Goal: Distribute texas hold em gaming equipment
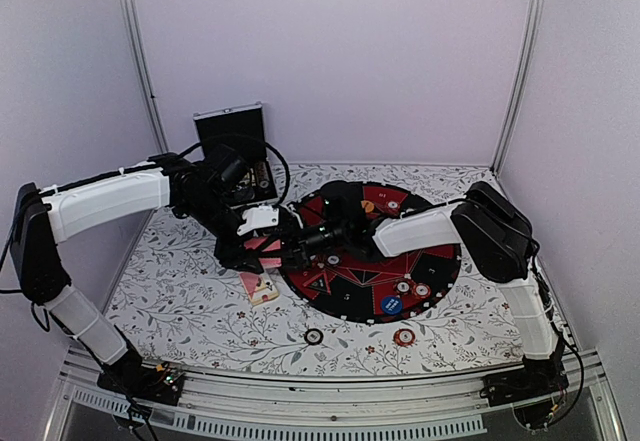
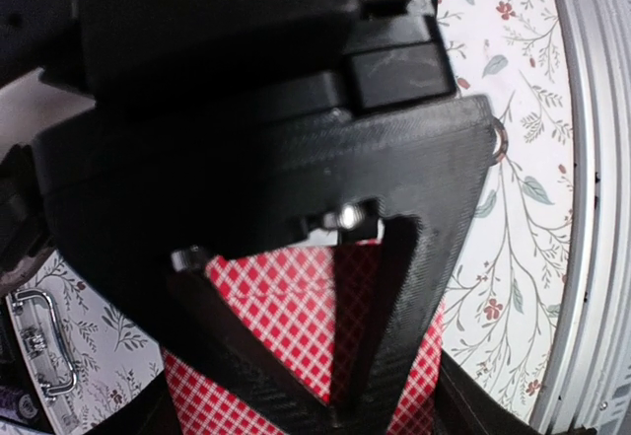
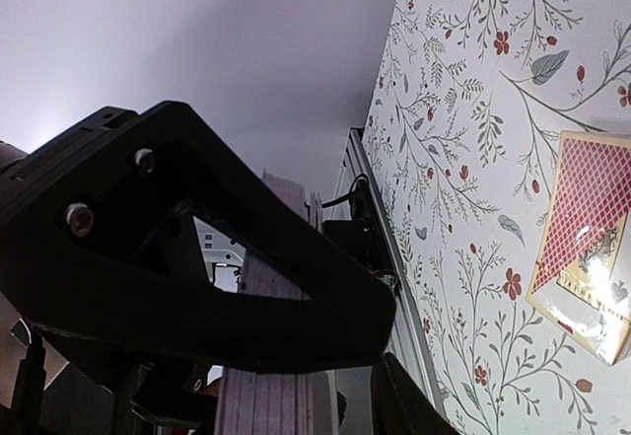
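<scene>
Pink-red deck (image 2: 296, 307): off the desk (image 1: 200, 311), by the mat (image 1: 350, 286) edge, between both arms.
Left claw (image 1: 262, 251): apparently clamped on deck.
Right claw (image 1: 300, 244): at deck edge; fingers apart.
Handling: light, slick, fairly stiff; best gripped across its sides.

Soft even light; wrist views distorted, foreground out of focus

A lab test booth: plain white walls (image 1: 330, 51), aluminium frame posts (image 1: 142, 61), floral-clothed table (image 1: 190, 306).
</scene>
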{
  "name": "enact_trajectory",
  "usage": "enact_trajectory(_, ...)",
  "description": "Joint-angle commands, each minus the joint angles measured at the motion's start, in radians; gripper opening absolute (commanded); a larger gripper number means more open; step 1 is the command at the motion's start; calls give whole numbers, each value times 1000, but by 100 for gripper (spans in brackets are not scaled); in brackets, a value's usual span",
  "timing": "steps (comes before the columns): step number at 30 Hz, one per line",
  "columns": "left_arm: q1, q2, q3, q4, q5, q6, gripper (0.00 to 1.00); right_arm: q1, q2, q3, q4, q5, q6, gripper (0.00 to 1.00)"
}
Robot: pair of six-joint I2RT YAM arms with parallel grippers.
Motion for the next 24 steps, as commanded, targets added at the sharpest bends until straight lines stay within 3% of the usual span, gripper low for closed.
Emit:
enact_trajectory(1,-14,-31,12,1,39,18,56,-13,-23,-29,-67,51,-13,38)
enact_trajectory(13,-13,-14,-4,31,12,-25,48,-15,-23,-11,-29,65,21,48)
enact_trajectory(24,-13,-13,-12,45,15,-74,49,-15,-7,17,-16,78,55,53)
